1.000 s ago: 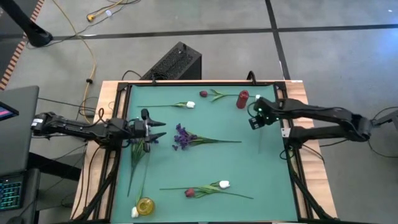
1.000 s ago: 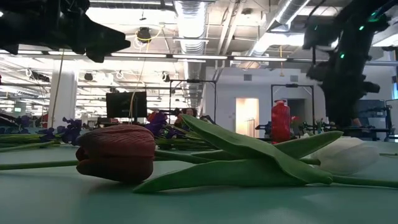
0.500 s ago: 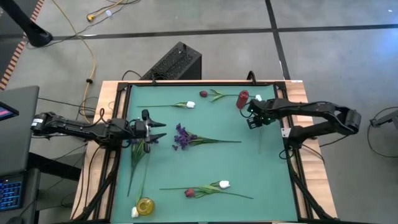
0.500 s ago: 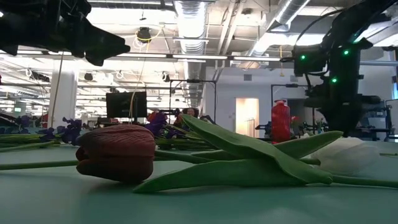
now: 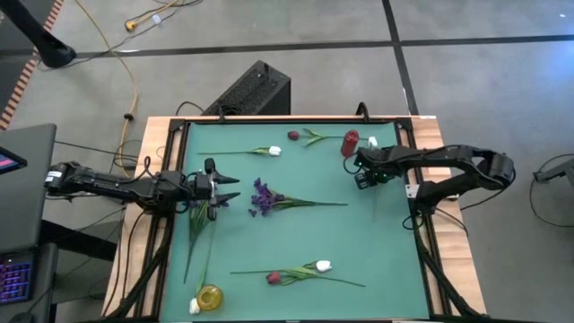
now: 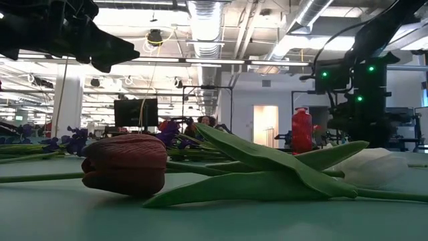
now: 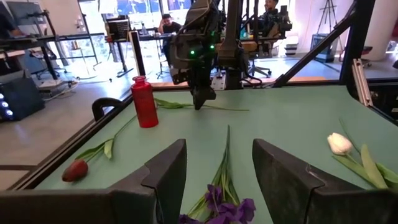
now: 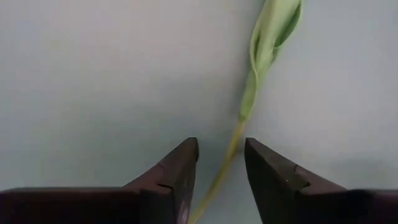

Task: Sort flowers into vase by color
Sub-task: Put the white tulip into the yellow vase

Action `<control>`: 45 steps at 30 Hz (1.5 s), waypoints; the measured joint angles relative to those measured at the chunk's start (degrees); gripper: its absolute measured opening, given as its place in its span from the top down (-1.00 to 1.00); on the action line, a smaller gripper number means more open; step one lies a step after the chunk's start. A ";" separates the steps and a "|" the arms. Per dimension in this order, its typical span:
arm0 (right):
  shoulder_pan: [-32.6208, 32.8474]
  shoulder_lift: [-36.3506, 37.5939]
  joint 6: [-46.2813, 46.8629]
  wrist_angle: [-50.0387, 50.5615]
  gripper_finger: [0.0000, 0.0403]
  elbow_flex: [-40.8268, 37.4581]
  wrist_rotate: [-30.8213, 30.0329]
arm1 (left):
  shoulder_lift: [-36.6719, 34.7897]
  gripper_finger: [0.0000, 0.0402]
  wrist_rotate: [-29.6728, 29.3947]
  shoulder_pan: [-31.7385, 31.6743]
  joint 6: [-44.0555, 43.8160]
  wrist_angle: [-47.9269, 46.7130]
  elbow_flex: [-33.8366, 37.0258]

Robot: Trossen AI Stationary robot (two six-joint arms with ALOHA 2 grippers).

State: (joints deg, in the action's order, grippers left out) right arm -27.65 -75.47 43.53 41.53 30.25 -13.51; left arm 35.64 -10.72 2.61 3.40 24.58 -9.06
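Observation:
My right gripper hangs open over the table's far right part, near the red vase, fingers pointing down. In the right wrist view a thin green stem with a leaf runs into the gap of the gripper; I see no touch. My left gripper waits open at the left side, facing the purple sprig. A white tulip and a dark red tulip lie flat by the far edge. Another red tulip and white tulip lie near the front.
A yellow vase stands at the near left corner, with a white flower head beside it. Long green stems lie along the left edge under my left arm. Bare green mat spreads on the near right.
My right gripper has come down toward the mat and shifted a little toward the table's left edge, its arm folding at the elbow. The left arm and all flowers have kept still.

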 joint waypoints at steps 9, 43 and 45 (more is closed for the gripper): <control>0.23 5.40 1.70 0.07 0.92 -0.37 1.40 | 0.00 0.14 -0.11 -0.02 -0.42 -0.79 0.00; 35.71 2.38 -42.34 -66.61 0.90 20.84 -6.55 | 0.00 0.14 -15.01 -0.04 -0.21 -7.74 -0.04; 37.27 -2.81 -45.14 -74.90 0.90 20.82 -3.54 | -0.02 0.14 -15.58 -0.04 -0.61 -8.64 -0.04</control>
State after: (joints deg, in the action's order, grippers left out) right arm 9.62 -78.28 -1.61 -33.37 51.08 -17.04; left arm 35.62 -26.30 2.57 2.79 15.93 -9.10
